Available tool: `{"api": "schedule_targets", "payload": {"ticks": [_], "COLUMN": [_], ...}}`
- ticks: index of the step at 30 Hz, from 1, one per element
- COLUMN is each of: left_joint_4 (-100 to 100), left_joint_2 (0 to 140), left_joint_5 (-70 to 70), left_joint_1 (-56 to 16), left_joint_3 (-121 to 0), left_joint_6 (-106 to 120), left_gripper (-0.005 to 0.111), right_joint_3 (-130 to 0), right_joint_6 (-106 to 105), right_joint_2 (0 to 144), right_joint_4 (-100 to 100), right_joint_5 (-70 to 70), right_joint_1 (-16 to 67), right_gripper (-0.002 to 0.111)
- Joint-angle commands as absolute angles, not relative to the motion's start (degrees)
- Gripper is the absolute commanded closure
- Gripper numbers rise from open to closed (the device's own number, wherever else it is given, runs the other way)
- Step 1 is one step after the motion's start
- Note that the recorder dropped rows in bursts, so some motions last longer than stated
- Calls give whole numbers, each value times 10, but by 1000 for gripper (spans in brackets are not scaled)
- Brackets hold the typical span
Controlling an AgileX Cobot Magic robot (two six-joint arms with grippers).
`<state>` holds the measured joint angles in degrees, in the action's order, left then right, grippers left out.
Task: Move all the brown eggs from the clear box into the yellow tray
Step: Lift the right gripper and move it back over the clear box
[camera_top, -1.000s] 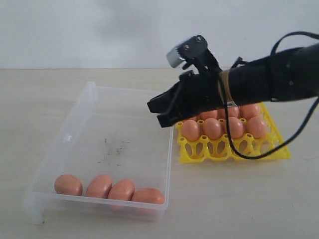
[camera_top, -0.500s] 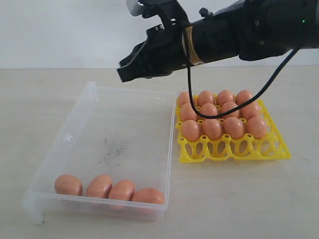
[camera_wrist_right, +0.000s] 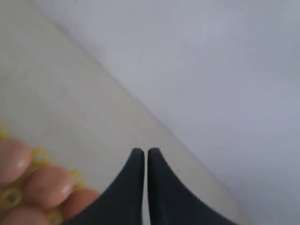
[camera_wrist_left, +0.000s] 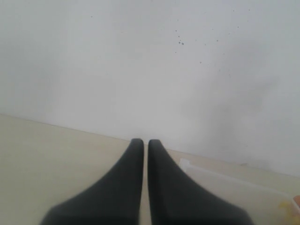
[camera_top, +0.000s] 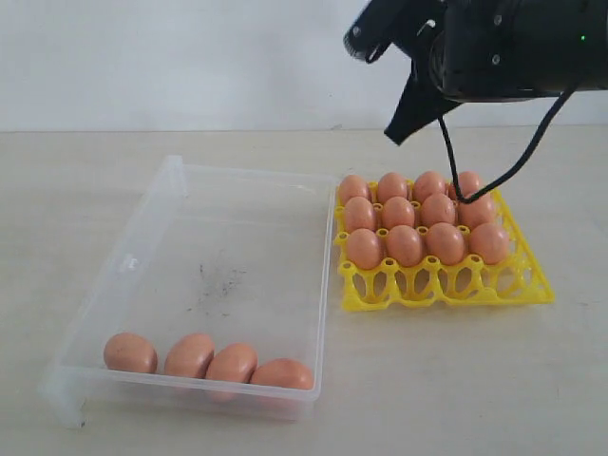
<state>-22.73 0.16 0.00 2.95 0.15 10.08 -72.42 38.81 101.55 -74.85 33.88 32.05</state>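
Brown eggs [camera_top: 189, 354], four of them, lie in one line along the wall of the clear box [camera_top: 176, 180] that faces the front edge of the table [camera_top: 456, 380], each one touching or almost touching the next. The box sits on the left half of the table, and some dark specks [camera_top: 218, 280] are on its floor near the middle. Just beside its right wall stands the yellow tray [camera_top: 427, 285]; whether the two touch I cannot tell. Twelve more eggs fill the three rows of the tray toward the far edge, while the four cups of the row nearest the front edge are open. The table is a pale beige surface, smooth and matte, and at its far edge rises a plain white wall [camera_top: 190, 57] which has a few tiny dark spots in the left wrist view. The black right arm [camera_top: 513, 47] hangs high over the far right part of the table, above the tray, and a black cable [camera_top: 532, 142] drops from it down to the eggs of the far rows. The right gripper [camera_wrist_right: 145, 151] has its two dark fingers pressed together with nothing between them. The left gripper [camera_wrist_left: 146, 140] does not show in the exterior view; its own camera shows its fingers also closed together and holding nothing, pointing at the wall above the table.
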Motion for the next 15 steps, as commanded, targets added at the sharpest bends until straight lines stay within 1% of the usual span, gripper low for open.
{"api": "schedule_targets", "payload": {"ticks": [1,2,4,6,7,10,15], "left_joint_4": [-230,-230,-230,-230,-230,-230,-230], "left_joint_2": [0,0,0,0,0,0,0], "left_joint_5": [0,0,0,0,0,0,0], "left_joint_1": [27,27,27,27,27,27,27], "left_joint_3": [0,0,0,0,0,0,0], "left_joint_6": [104,104,104,104,104,104,104], "left_gripper": [103,103,103,103,103,103,103], "right_joint_3": [-753,-765,-800,-838,-859,-908,-958], "right_joint_6": [-3,-96,-295,-383,-387,-334,-260], "right_joint_2": [1008,1009,1023,1046,1060,1102,1169], "right_joint_4": [-274,-159,100,263,300,296,226], "right_joint_5": [285,291,366,484,533,592,573], "right_joint_1": [320,320,326,332,338,373,436], "right_gripper": [108,108,108,108,108,108,108]}}
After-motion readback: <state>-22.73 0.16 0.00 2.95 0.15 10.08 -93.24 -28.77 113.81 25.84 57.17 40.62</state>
